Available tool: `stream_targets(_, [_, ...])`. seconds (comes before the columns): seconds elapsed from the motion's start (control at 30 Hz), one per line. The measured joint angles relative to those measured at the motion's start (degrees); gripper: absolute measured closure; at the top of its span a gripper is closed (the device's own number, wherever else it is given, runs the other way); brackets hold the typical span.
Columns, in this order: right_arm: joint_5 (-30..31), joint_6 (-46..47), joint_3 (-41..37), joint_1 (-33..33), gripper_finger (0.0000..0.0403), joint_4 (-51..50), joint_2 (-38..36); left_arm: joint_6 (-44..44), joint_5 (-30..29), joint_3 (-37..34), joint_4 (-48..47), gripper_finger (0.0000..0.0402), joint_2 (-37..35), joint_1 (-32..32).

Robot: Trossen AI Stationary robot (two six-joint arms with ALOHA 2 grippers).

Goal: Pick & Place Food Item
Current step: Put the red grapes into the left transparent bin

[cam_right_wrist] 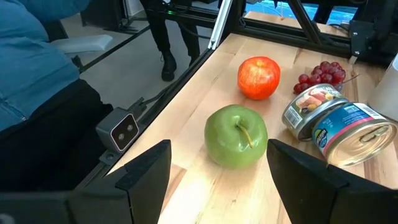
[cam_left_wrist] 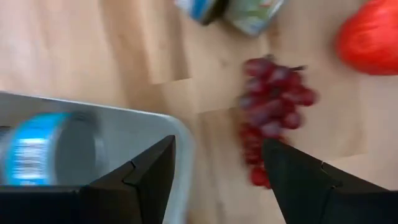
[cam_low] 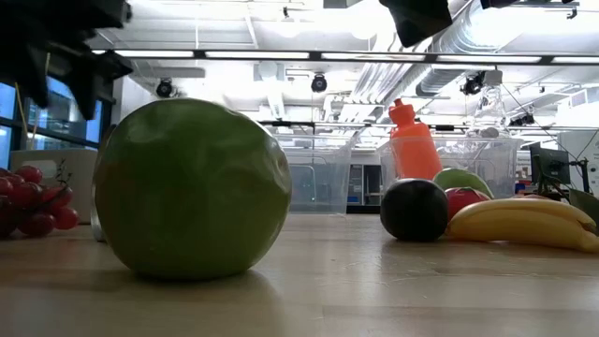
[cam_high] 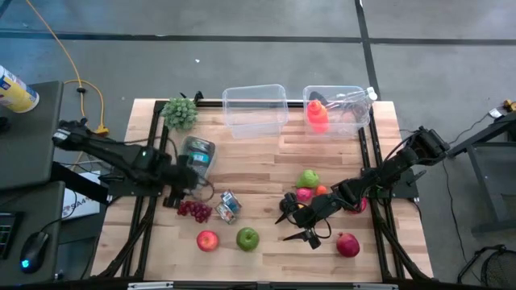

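A bunch of red grapes (cam_high: pixel 193 211) (cam_left_wrist: pixel 273 112) lies on the wooden table's near left. Beside it are two small tins (cam_high: pixel 228 207), a red apple (cam_high: pixel 207 240) and a green apple (cam_high: pixel 247 238) (cam_right_wrist: pixel 236 137). My left gripper (cam_high: pixel 179 196) (cam_left_wrist: pixel 219 149) hovers open, tilted downward, just left of the grapes and touches nothing. My right gripper (cam_high: pixel 297 228) (cam_right_wrist: pixel 219 149) stands open at the near right, pointing toward the green apple and short of it. Two clear bins (cam_high: pixel 256 110) (cam_high: pixel 339 109) stand at the far edge.
A grey tub with a blue-labelled can (cam_high: pixel 198 153) (cam_left_wrist: pixel 43 149) lies close to my left gripper. A green leafy plant sits far left. An orange bottle (cam_high: pixel 317 115) is in the right bin. More fruit (cam_high: pixel 309 178) (cam_high: pixel 347 244) and a banana (cam_low: pixel 524 225) lie around my right arm.
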Motion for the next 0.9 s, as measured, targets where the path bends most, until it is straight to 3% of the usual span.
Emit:
stream_targets(0.13, [0.0,0.6,0.0,0.0,0.0149,0.0,0.0,-12.1,-2.7,0.0,1.6,0.0174,3.0,-10.0])
stream_targets(0.37, [0.0,2.9,0.0,0.2,0.0149,0.0,0.0,-23.6,-6.5,0.0,5.0,0.0174,10.7,-22.1])
stream_targets(0.6, [0.0,6.1,0.0,0.3,0.0149,0.0,0.0,-32.5,-10.0,0.0,4.8,0.0174,16.3,-26.4])
stream_targets(0.9, [0.0,6.7,0.0,2.9,0.0149,0.1,0.0,-38.7,-14.6,0.0,4.8,0.0174,20.9,-27.0])
